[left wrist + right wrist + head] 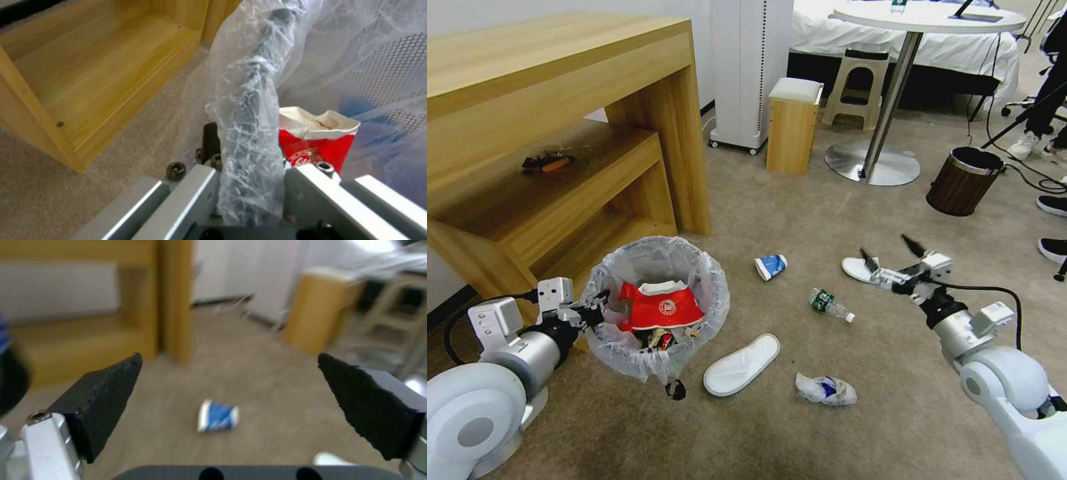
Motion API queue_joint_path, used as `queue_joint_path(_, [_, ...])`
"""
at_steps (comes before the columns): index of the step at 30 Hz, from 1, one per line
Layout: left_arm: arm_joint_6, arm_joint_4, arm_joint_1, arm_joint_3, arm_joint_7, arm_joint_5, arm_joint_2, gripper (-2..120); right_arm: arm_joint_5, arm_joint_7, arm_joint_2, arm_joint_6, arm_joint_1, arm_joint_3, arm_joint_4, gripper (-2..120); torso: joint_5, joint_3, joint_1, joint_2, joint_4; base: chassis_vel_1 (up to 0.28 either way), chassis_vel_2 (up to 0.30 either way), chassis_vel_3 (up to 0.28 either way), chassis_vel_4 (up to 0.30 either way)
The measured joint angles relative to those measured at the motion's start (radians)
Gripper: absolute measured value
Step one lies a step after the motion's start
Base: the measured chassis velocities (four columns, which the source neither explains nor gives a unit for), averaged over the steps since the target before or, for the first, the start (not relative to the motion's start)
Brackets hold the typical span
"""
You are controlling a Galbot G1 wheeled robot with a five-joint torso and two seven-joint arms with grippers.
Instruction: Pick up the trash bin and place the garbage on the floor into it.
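The trash bin (657, 263), lined with a crinkly white bag, sits low at my left beside the desk and holds a red paper tub (660, 308) and wrappers. My left gripper (597, 308) is shut on its bagged rim (251, 143); the red tub (318, 146) shows just inside. My right gripper (890, 253) hovers open over the floor (800, 440), its pads (111, 400) wide apart and facing a blue cup (218, 415). On the floor lie the blue cup (771, 266), a clear bottle (830, 305), a white slipper (742, 364), crumpled paper (826, 389) and a second slipper (854, 268) under the right gripper.
A wooden desk (560, 80) with a lower shelf stands close on the left. Farther back are a wooden stool (792, 127), a white appliance (750, 67), a round table's chrome base (872, 163) and a wood-grain bin (964, 180). Cables and people's shoes (1054, 203) line the right edge.
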Motion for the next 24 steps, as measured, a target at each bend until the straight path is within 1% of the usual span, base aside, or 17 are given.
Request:
queue_joint_path(1, [0.0,0.0,0.0,0.0,0.0,0.0,0.0,0,0.0,0.0,0.0,0.0,0.0,0.0,0.0,100,0.0,0.0,0.0,0.0,0.0,0.0,0.0,0.0,0.0])
queue_joint_path(2, [0.0,0.001,0.0,0.003,0.001,0.003,-0.001,0,-0.023,-0.044,-0.007,-0.005,0.004,-0.012,-0.013,100,0.0,0.0,0.0,0.0,0.0,0.0,0.0,0.0,0.0])
queue_joint_path(3, [0.0,0.001,-0.001,0.006,0.002,0.005,-0.002,0,-0.052,-0.11,-0.013,-0.011,0.01,-0.026,-0.032,100,0.0002,0.0,0.0,0.0,0.0,0.0,0.0,0.0,0.0])
queue_joint_path(4, [0.0,0.001,-0.001,0.006,0.002,0.005,-0.002,0,-0.052,-0.11,-0.013,-0.011,0.01,-0.026,-0.032,100,0.0002,0.0,0.0,0.0,0.0,0.0,0.0,0.0,0.0])
queue_joint_path(7, [0.0,0.003,-0.004,0.008,0.004,0.006,0.0,0,-0.109,-0.242,-0.016,-0.031,0.022,-0.059,-0.067,100,0.0003,0.0,0.0,0.0,0.0,0.0,0.0,0.0,0.0])
queue_joint_path(8, [0.0,0.003,-0.004,0.008,0.004,0.006,0.0,0,-0.109,-0.242,-0.016,-0.031,0.022,-0.059,-0.067,100,0.0003,0.0,0.0,0.0,0.0,0.0,0.0,0.0,0.0])
queue_joint_path(10, [0.0,0.005,-0.005,0.008,0.004,0.006,0.003,0,-0.137,-0.322,-0.017,-0.034,0.028,-0.07,-0.087,100,0.0002,0.0,0.0,0.0,0.0001,0.0,0.0,0.0,0.0])
queue_joint_path(11, [0.0,0.007,-0.006,0.008,0.005,0.006,0.005,0,-0.182,-0.41,-0.02,-0.034,0.033,-0.078,-0.109,100,0.0003,0.0,0.0,0.0,0.0,0.0,0.0,0.0,0.0])
queue_joint_path(13, [0.0,0.008,-0.006,0.008,0.005,0.006,0.005,0,-0.189,-0.424,-0.021,-0.034,0.033,-0.079,-0.113,100,0.0003,0.0,0.0,0.0,-0.0001,0.0,0.0,0.0,0.0])
queue_joint_path(15, [0.0,0.009,-0.008,0.01,0.006,0.006,0.004,0,-0.256,-0.534,-0.022,-0.039,0.044,-0.08,-0.137,100,0.0002,0.0,0.0,0.0,0.0,0.0,0.0,0.0,0.0])
queue_joint_path(16, [0.0,0.009,-0.008,0.01,0.006,0.006,0.004,0,-0.256,-0.534,-0.022,-0.039,0.044,-0.08,-0.137,100,0.0002,0.0,0.0,0.0,0.0,0.0,0.0,0.0,0.0])
queue_joint_path(17, [0.0,0.009,-0.008,0.011,0.006,0.006,0.003,0,-0.271,-0.557,-0.022,-0.041,0.047,-0.08,-0.142,100,0.0002,0.0,0.0,0.0,0.0,0.0,0.0,0.0,0.0])
queue_joint_path(18, [0.0,0.009,-0.009,0.013,0.006,0.006,0.002,0,-0.318,-0.607,-0.022,-0.041,0.052,-0.08,-0.156,100,0.0002,0.0,0.0,0.0,0.0,0.0,0.0,0.0,0.0])
queue_joint_path(19, [0.0,0.009,-0.009,0.013,0.006,0.007,0.002,0,-0.35,-0.632,-0.022,-0.041,0.055,-0.08,-0.167,100,0.0001,0.0,0.0,0.0,0.0,0.0,0.0,0.0,0.0])
queue_joint_path(20, [0.0,0.009,-0.009,0.013,0.006,0.007,0.002,0,-0.35,-0.632,-0.022,-0.041,0.055,-0.08,-0.167,100,0.0001,0.0,0.0,0.0,0.0,0.0,0.0,0.0,0.0])
queue_joint_path(23, [-0.001,0.009,-0.009,0.013,0.006,0.008,0.001,0,-0.414,-0.685,-0.015,-0.033,0.055,-0.084,-0.201,100,0.0002,0.0,0.0,0.0,0.0,0.0,0.0,0.0,0.0])
queue_joint_path(24, [-0.001,0.009,-0.009,0.013,0.006,0.008,0.001,0,-0.414,-0.685,-0.015,-0.033,0.055,-0.084,-0.201,100,0.0002,0.0,0.0,0.0,0.0,0.0,0.0,0.0,0.0])
